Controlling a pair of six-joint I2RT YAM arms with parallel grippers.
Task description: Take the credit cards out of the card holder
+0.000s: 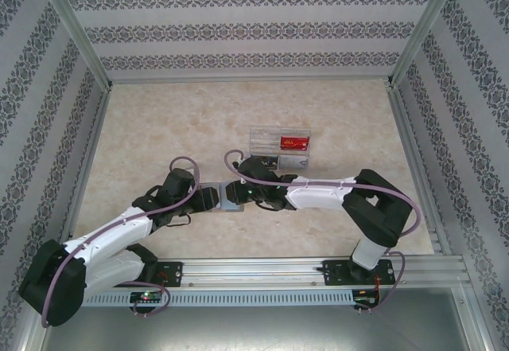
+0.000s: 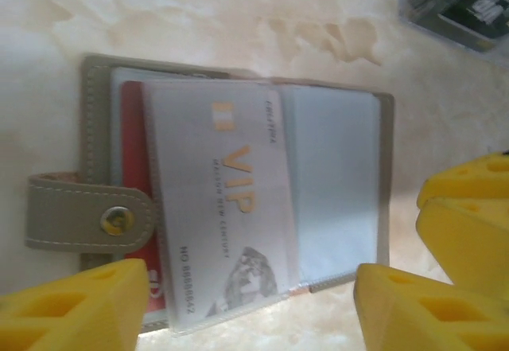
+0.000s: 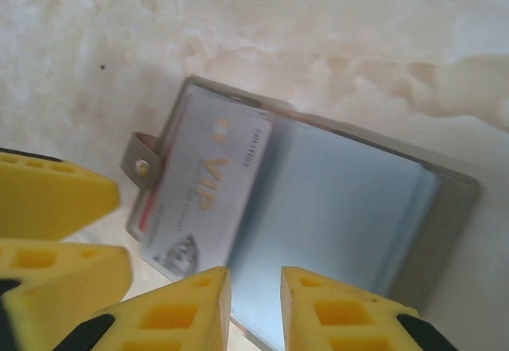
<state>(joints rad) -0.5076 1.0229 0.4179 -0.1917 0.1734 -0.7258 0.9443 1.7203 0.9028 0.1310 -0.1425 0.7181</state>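
Note:
The grey card holder [image 2: 95,136] lies open and flat on the table, its snap tab [image 2: 87,212] sticking out to one side. A white VIP credit card [image 2: 223,208] sits in a clear sleeve, lying over a red card [image 2: 134,152]. My left gripper [image 2: 253,275] is open, its yellow fingers wide apart on either side of the holder's near edge. My right gripper [image 3: 255,275] hovers over the holder's empty clear sleeve [image 3: 342,208], jaws a narrow gap apart with nothing between them. From above, the holder [image 1: 230,200] lies between both grippers.
A clear acrylic tray [image 1: 270,138] stands just behind the grippers, with a red card [image 1: 293,142] in it. Patterned walls with metal posts enclose the table. There is open tabletop to the left and behind.

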